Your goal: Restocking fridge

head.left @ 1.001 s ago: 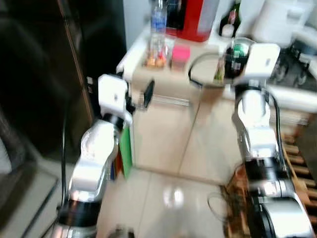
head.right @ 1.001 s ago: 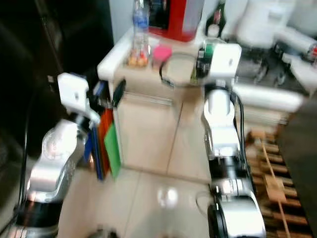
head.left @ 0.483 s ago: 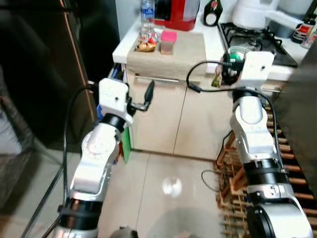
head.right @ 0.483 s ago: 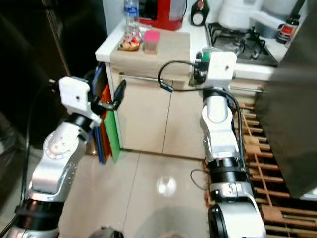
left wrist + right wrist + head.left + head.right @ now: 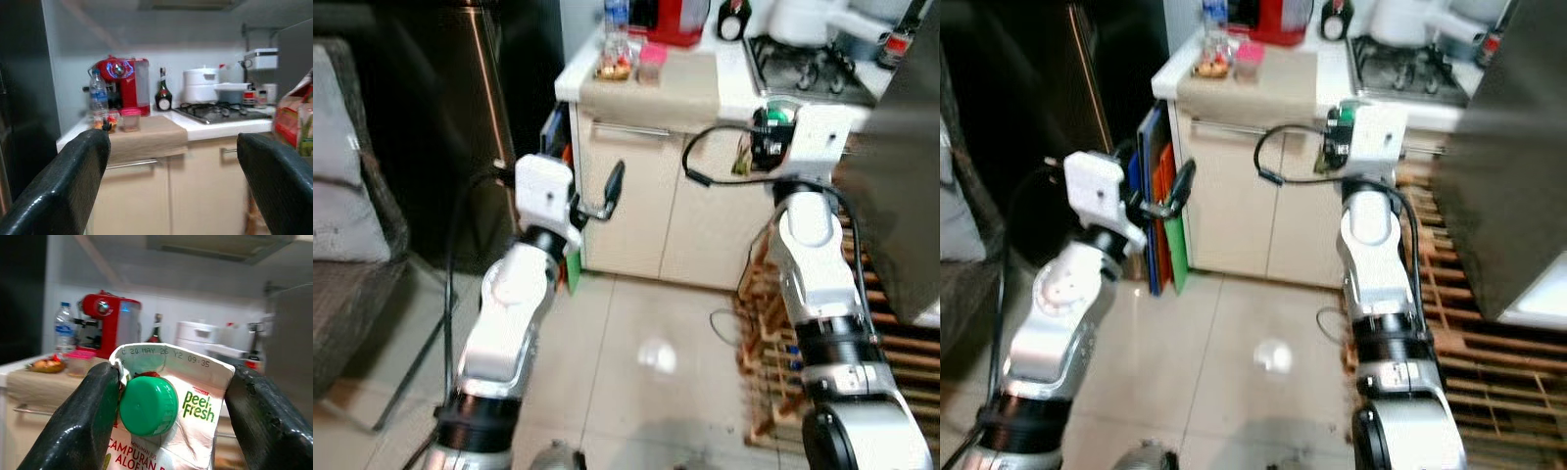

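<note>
Green-capped carton (image 5: 166, 421), right end effector (image 5: 166, 431) clamping

Two silver jointed arms, black bands near the bases. White boxy wrist housings (image 5: 544, 188) carried looping black cables (image 5: 705, 147). Long matte-black fingers (image 5: 63, 186).

Both silver arms reach toward the kitchen cabinet (image 5: 651, 196). The right gripper (image 5: 766, 137) holds a carton (image 5: 773, 125) (green cap on top). The left gripper (image 5: 607, 191) holds nothing.
</note>
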Available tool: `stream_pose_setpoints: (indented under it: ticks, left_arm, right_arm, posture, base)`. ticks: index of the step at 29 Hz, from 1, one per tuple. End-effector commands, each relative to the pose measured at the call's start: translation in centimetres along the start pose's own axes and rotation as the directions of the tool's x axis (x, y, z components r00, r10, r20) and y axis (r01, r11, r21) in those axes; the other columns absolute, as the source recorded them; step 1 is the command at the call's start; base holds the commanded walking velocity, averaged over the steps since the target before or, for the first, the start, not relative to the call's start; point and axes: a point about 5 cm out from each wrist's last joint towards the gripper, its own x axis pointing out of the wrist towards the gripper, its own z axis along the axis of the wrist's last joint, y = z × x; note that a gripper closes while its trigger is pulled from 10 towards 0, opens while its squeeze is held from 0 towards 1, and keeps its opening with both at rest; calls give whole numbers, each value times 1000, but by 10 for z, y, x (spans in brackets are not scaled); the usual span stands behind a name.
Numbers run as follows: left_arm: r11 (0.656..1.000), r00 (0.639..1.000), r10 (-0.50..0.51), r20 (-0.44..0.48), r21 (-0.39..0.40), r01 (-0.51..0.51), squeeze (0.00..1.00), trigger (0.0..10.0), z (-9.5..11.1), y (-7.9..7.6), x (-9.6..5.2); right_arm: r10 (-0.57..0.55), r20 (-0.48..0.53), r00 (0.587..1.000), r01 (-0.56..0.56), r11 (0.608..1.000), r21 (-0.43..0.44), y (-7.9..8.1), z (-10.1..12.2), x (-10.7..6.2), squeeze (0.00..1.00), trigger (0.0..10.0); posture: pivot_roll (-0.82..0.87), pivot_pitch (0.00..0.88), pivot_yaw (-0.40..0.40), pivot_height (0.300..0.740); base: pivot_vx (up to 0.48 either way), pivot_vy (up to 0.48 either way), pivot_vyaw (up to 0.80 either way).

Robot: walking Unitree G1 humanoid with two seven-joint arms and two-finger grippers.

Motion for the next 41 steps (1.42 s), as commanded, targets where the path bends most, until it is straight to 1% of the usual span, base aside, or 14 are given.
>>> stream_pose_setpoints:
  ticks: [1,4,6,8,9,10,11,16,17,23,28,34,37,41]
  left_arm:
    - [1000,999,25,-35,-13,-25,0,10000,-5,3,-4]
    - [999,999,21,-36,-26,-22,0,10000,-7,0,-8]
    - [998,997,32,-67,-46,-35,0,10000,-15,-2,-17]
    - [997,995,47,-86,-63,-53,0,10000,-21,-1,-19]
    - [997,995,47,-86,-63,-53,0,10000,-21,-1,-19]
    - [996,993,58,-99,-66,-65,0,10000,-24,1,-21]
    - [994,990,77,-119,-66,-86,0,10000,-28,5,-23]
    - [992,985,93,-144,-65,-103,0,10000,-33,9,-26]
    - [993,983,100,-153,-49,-108,0,10000,-35,10,-26]
    - [992,982,106,-156,-45,-114,0,10000,-38,12,-19]
    - [992,981,104,-165,-47,-113,0,10000,-40,11,-20]
    - [991,978,115,-173,-49,-125,0,10000,-42,11,-20]
    - [989,975,129,-181,-52,-140,0,10000,-44,13,-19]
    - [987,972,140,-186,-48,-152,0,10000,-46,16,-16]
  right_arm:
    - [-11,-20,1000,11,1000,2,-5,-5,-4,0,10000]
    - [-19,-32,999,19,1000,-1,-9,-9,-7,0,10000]
    - [-25,-64,998,24,1000,-20,-21,-20,-18,0,10000]
    - [-17,-108,994,14,999,-29,-27,-31,-29,0,10000]
    - [-17,-108,994,14,999,-29,-27,-31,-29,0,10000]
    - [-8,-145,989,3,999,-34,-31,-40,-39,0,10000]
    - [12,-207,978,-21,999,-41,-35,-55,-57,0,10000]
    - [52,-269,962,-68,996,-51,-32,-69,-79,0,10000]
    - [52,-289,956,-69,996,-51,-32,-73,-85,0,10000]
    - [54,-307,950,-73,996,-53,-30,-76,-88,0,10000]
    - [41,-325,945,-67,995,-68,-35,-81,-88,0,10000]
    - [50,-325,944,-76,995,-68,-31,-80,-88,0,10000]
    - [46,-327,944,-75,994,-76,-34,-80,-90,0,10000]
    - [16,-344,939,-55,993,-104,-44,-84,-96,0,10000]
  posture:
    - [-28,0,-21,740]
    - [-32,0,-20,740]
    - [-34,0,-20,740]
    - [-36,0,-20,740]
    - [-36,0,-20,740]
    - [-39,0,-20,740]
    - [-47,0,-16,740]
    - [-63,0,-7,740]
    - [-67,0,-6,740]
    - [-79,0,2,740]
    - [-77,0,3,740]
    - [-87,0,1,740]
    - [-96,0,2,740]
    - [-113,0,9,740]
  base:
    - [0,0,0]
    - [0,0,0]
    - [0,-191,0]
    - [0,-414,0]
    - [0,-446,0]
    - [0,-442,0]
    - [0,-439,0]
    - [0,-431,0]
    - [0,-428,0]
    - [0,-426,0]
    - [0,-428,0]
    - [0,-433,0]
    - [0,-431,0]
    - [0,-429,0]
